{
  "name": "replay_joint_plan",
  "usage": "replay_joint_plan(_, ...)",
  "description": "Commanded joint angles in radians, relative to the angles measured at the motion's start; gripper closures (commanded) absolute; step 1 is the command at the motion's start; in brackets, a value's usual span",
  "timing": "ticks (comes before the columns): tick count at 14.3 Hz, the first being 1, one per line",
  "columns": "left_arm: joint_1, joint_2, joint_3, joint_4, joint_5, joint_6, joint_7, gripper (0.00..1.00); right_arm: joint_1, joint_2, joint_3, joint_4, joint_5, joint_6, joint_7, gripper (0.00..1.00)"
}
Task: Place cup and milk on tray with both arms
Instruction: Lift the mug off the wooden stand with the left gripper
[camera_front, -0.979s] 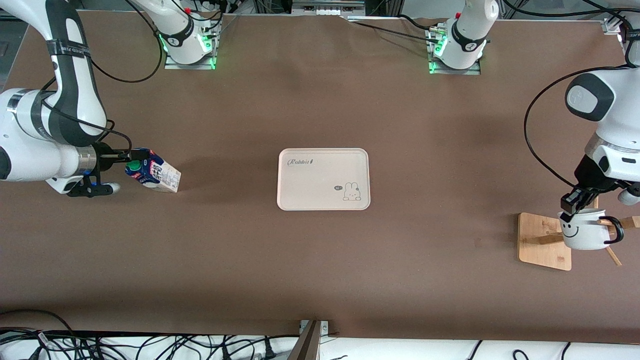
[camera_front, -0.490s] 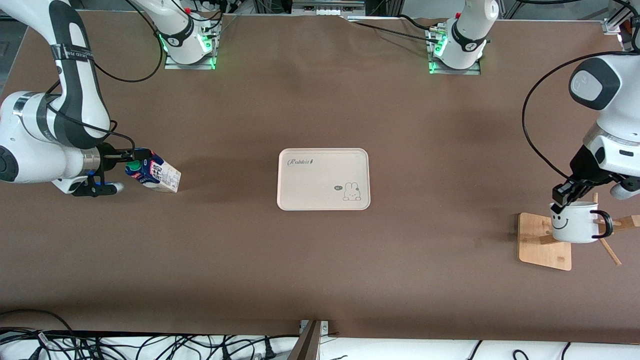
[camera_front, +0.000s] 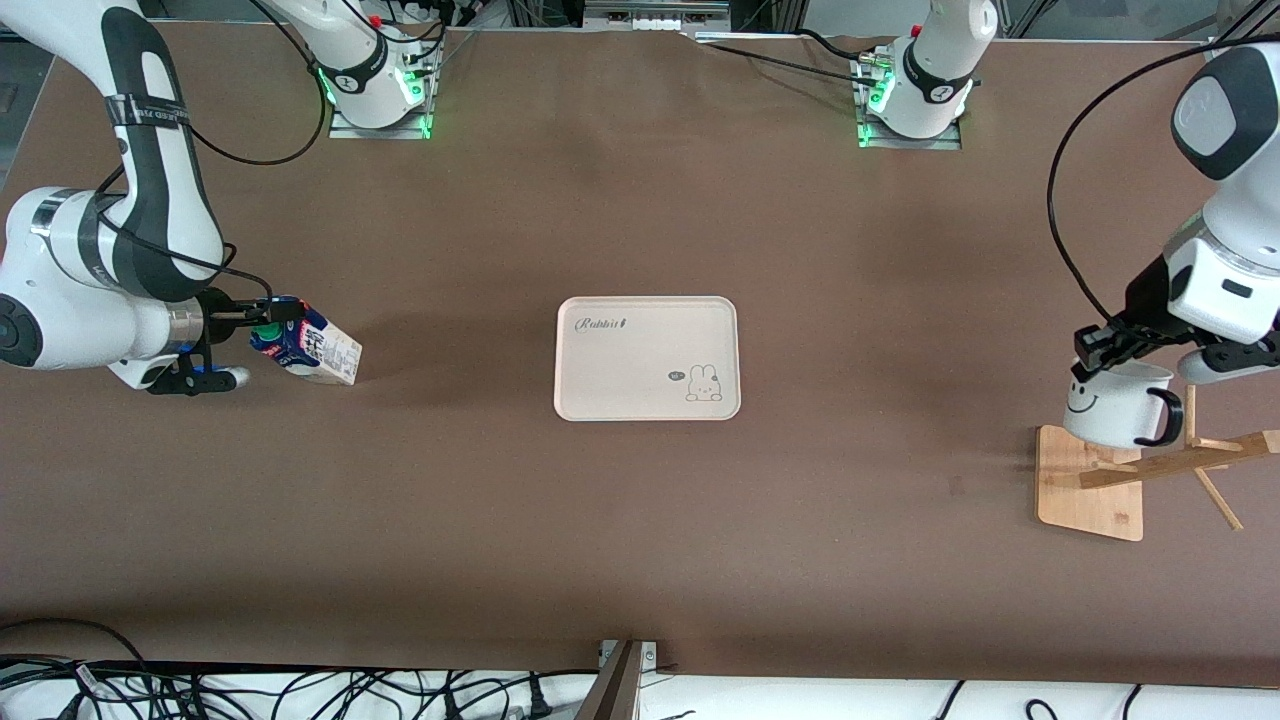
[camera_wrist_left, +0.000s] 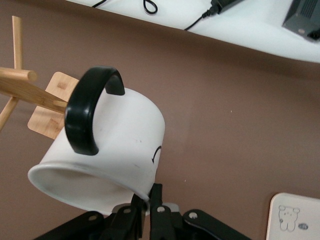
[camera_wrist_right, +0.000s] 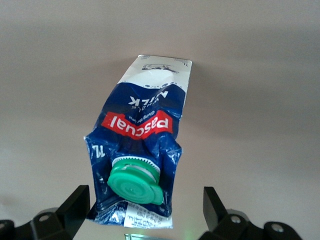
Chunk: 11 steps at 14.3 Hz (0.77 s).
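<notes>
The white smiley cup (camera_front: 1105, 415) hangs tilted in the air over the wooden stand (camera_front: 1085, 490). My left gripper (camera_front: 1092, 352) is shut on its rim. The left wrist view shows the cup (camera_wrist_left: 115, 145), its black handle, and my left gripper (camera_wrist_left: 148, 197) pinching the rim. The blue and white milk carton (camera_front: 315, 345) stands upright on the table toward the right arm's end, green cap toward my right gripper (camera_front: 250, 345). In the right wrist view the carton (camera_wrist_right: 145, 130) sits between the fingers of the open right gripper (camera_wrist_right: 145, 195), with gaps on both sides. The beige tray (camera_front: 620, 360) is at the table's middle.
The wooden stand has slanted pegs (camera_front: 1170, 465) just below the cup, also seen in the left wrist view (camera_wrist_left: 30, 90). A corner of the tray (camera_wrist_left: 295, 220) shows there too. Cables lie along the table's front edge.
My left gripper has lifted the cup up off the stand's peg and carried it a little toward the tray. The right gripper and the carton have hardly moved.
</notes>
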<state>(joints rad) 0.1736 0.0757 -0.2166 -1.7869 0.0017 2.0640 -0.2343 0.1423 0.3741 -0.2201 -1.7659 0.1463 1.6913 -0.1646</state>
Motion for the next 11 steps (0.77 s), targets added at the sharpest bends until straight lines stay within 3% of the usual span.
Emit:
replay_joint_plan(1, 0.001, 0.015, -0.087, 0.098, 0.063, -0.164, 0.001, 1.00, -0.016, 0.002, -0.002, 0.003, 0.019, 0.007, -0.015, 0.00)
replay_joint_plan(4, -0.003, 0.019, -0.148, 0.124, 0.057, -0.325, 0.000, 1.00, -0.056, 0.002, -0.002, 0.006, 0.039, 0.010, -0.015, 0.00)
replay_joint_plan(7, -0.052, 0.093, -0.165, 0.204, 0.032, -0.457, -0.011, 1.00, -0.056, 0.000, -0.002, 0.006, 0.064, 0.013, -0.003, 0.00)
replay_joint_plan(9, -0.133, 0.166, -0.165, 0.216, -0.063, -0.484, -0.026, 1.00, -0.053, 0.002, -0.002, 0.005, 0.062, 0.014, 0.000, 0.00)
replay_joint_plan(11, -0.219, 0.226, -0.164, 0.221, -0.075, -0.481, -0.185, 1.00, -0.047, 0.002, -0.001, 0.005, 0.058, 0.016, 0.000, 0.00)
